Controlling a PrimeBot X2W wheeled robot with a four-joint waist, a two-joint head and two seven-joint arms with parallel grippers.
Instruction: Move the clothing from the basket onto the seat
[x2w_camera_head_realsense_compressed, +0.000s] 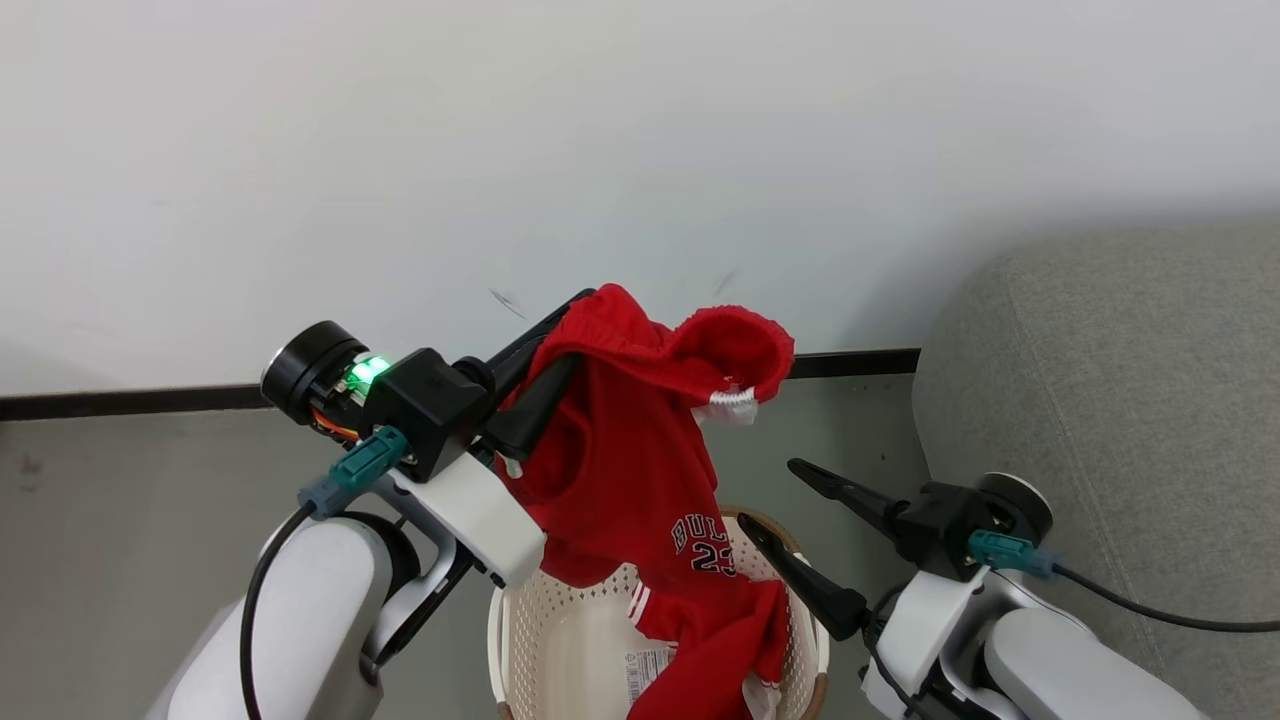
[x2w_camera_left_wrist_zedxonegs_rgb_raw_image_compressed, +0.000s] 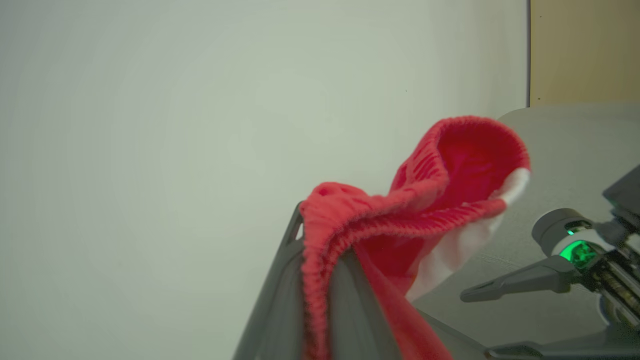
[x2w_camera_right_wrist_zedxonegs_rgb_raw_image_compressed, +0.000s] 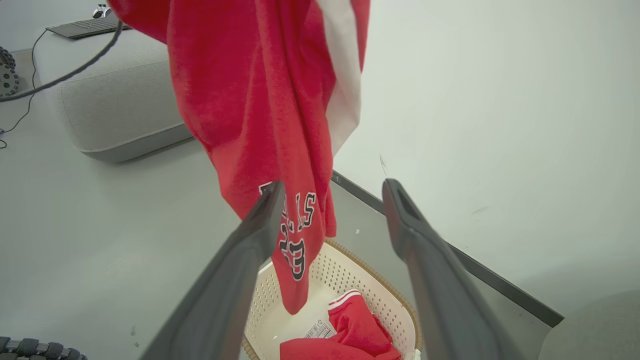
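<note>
Left hand (x2w_camera_head_realsense_compressed: 578, 328) pinches the red clothing (x2w_camera_head_realsense_compressed: 620, 450) by its ribbed edge; I hold it lifted above the basket (x2w_camera_head_realsense_compressed: 560, 620), where more of it lies. Right hand (x2w_camera_head_realsense_compressed: 766, 491) stands spread, empty, just beside the hanging fabric. Grey seat (x2w_camera_head_realsense_compressed: 1100, 380) sits on my right.

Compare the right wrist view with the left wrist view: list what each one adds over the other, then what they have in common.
Right wrist view adds: the cream perforated plastic basket holding a second red garment and a paper label, the lettering on the hanging red fabric jersey, and a laptop.
Left wrist view adds: the left gripper shut on that jersey's ribbed hem, and a tan panel.
Shared: the jersey, the open right gripper, the white wall, the grey upholstered seat.
</note>
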